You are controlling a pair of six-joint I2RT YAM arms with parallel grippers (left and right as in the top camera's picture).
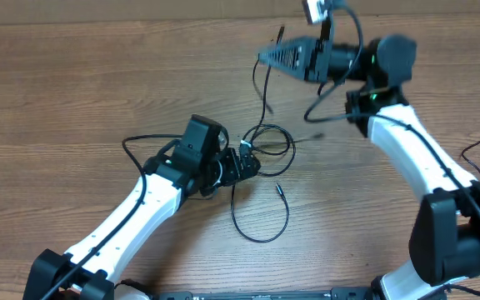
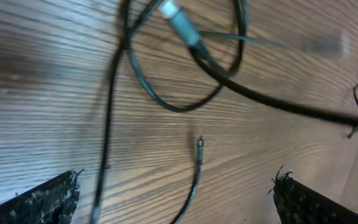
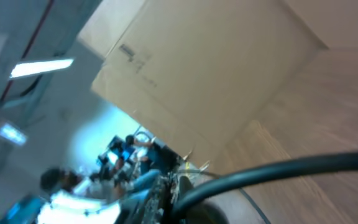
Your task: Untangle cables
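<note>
- Right gripper (image 1: 265, 57) raised, closest to the overhead lens; one strand of the cables (image 2: 178, 109) drops from its tip to the tangle.
- Likely step: left gripper (image 1: 251, 165) closes on the tangle to pin it, then right draws its strand away slowly; a yank would probably tighten the loop.
- Right gripper clenched on that strand; left gripper fully released, holding nothing, low over the surface (image 1: 73, 83); tangle just ahead of it, loose plug end (image 2: 199, 144) midway between its fingertips (image 2: 48, 199).

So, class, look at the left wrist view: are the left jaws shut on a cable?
No: the left jaws stand wide apart, and the thin cable lies loose on the table between them.
</note>
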